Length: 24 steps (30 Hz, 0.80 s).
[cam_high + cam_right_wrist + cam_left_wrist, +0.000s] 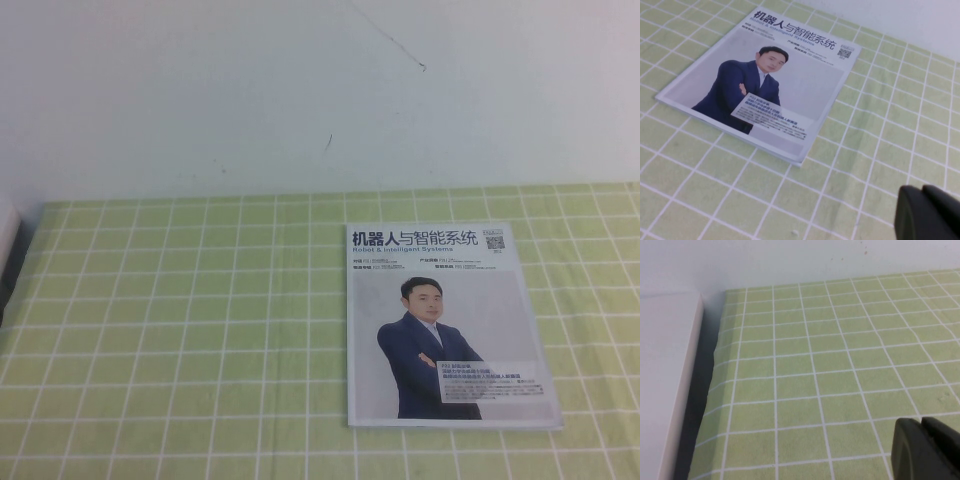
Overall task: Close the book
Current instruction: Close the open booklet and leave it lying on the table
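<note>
The magazine [445, 325] lies closed, cover up, flat on the green checked tablecloth [180, 330], right of centre. Left gripper [922, 447]: clenched, empty, above the cloth near its left edge. Right gripper [926, 212]: clenched, empty, near the magazine, not touching it.

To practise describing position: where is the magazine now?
The magazine lies closed on the right half of the cloth in the high view. Left claw hangs over the cloth's left side, right claw near the magazine.
</note>
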Available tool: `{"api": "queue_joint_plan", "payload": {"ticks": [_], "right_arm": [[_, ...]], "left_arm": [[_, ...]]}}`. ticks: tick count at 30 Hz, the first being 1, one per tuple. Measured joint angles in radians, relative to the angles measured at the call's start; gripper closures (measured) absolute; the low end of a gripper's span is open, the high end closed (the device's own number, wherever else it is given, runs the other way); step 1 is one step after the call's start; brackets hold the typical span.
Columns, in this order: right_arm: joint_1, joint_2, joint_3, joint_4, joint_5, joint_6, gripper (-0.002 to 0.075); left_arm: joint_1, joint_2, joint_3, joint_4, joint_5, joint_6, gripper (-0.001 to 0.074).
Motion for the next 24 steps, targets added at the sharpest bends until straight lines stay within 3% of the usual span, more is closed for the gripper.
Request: {"api": "queue_joint_plan", "payload": {"ticks": [18, 24], "right_arm": [[0.0, -0.022, 0.021, 0.002, -0.032, 0.0, 0.0727], [-0.13, -0.171, 0.079, -0.066, -0.137, 0.01, 0.0727]], "left_arm": [[0.0, 0.0, -0.001, 0.004, 0.007, -0.002, 0.0738], [0.0, 0.0, -0.001, 0.004, 0.007, -0.002, 0.0738]]}}
